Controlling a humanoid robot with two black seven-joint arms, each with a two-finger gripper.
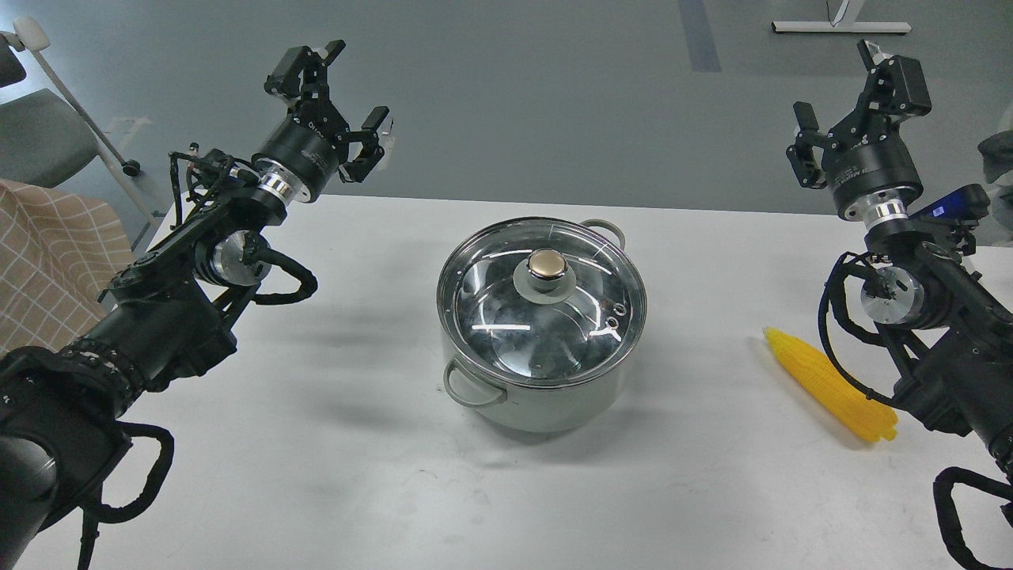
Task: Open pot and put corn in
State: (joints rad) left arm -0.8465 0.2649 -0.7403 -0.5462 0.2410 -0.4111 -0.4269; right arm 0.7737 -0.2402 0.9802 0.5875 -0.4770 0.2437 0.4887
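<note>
The pale grey-white pot (546,400) stands in the middle of the white table. A round glass lid (491,293) with a gold knob (547,264) rests on its rim, so the pot is closed. The yellow corn (829,385) lies on the table to the right, partly behind my right arm. My left gripper (339,93) is open and empty, raised above the table's far left edge, well left of the pot. My right gripper (853,103) is open and empty, raised at the far right, above and behind the corn.
The white table (316,443) ends at its far edge just behind the pot. A grey chair (39,134) and a checked cloth (55,253) are at the left, off the table. A white floor stand (839,26) shows at the top right.
</note>
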